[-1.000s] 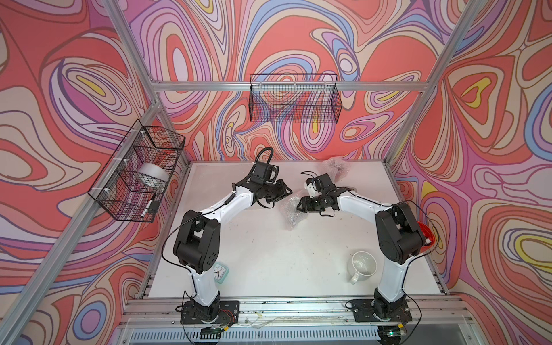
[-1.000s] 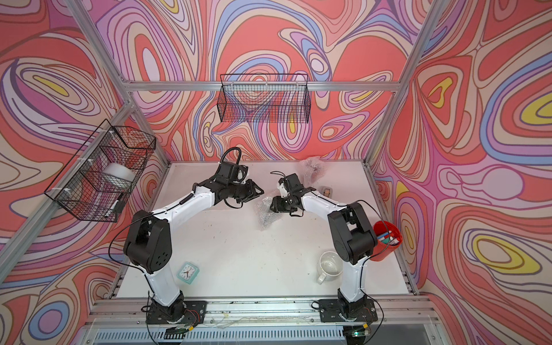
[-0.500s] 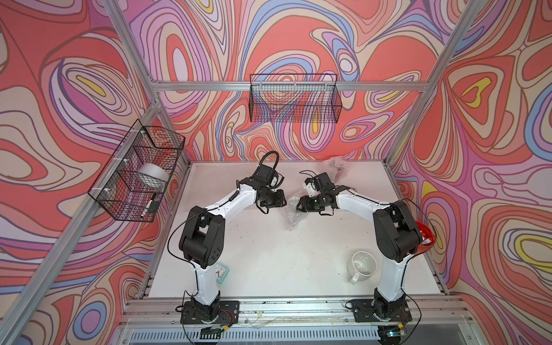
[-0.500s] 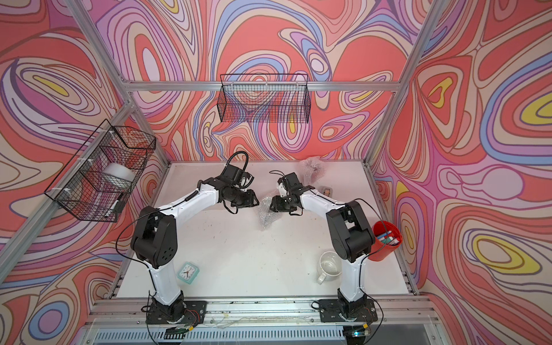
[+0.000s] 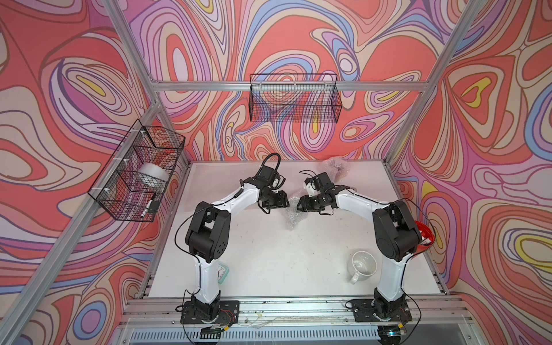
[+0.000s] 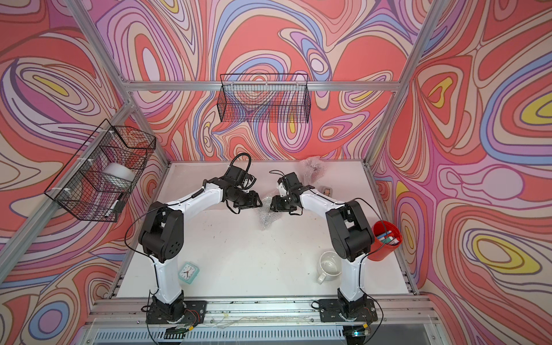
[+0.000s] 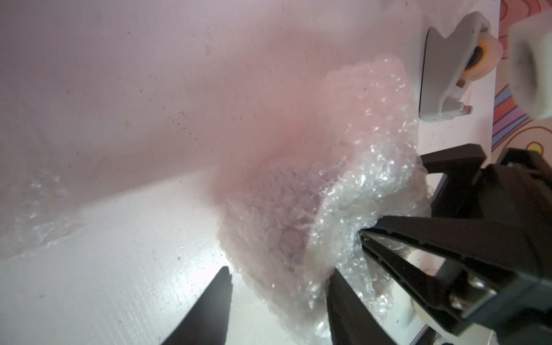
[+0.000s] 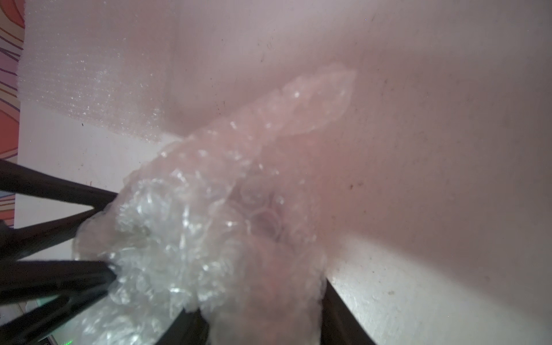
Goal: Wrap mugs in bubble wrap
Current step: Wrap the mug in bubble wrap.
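A crumpled bundle of bubble wrap (image 5: 292, 215) lies mid-table between my two grippers. My right gripper (image 8: 260, 298) is shut on the bundle (image 8: 185, 239), which fills the gap between its fingers. My left gripper (image 7: 280, 268) stands open around the bundle's other end (image 7: 286, 227); one finger touches the wrap and the other is apart from it. A pale lavender shape shows faintly through the wrap. A white mug (image 5: 363, 265) stands bare at the front right. At the back, a second wrapped bundle (image 5: 336, 167) shows red inside.
A flat bubble wrap sheet (image 8: 83, 86) lies on the table toward the back left. A tape dispenser (image 6: 327, 190) sits behind my right arm. A red cup of markers (image 6: 385, 242) is at the right edge and a small clock (image 6: 188, 271) at the front left. Wire baskets (image 5: 294, 101) hang on the walls.
My left gripper's jaws have spread apart at the bundle and the arm has shifted slightly toward it. My right gripper has kept its hold and hardly moved.
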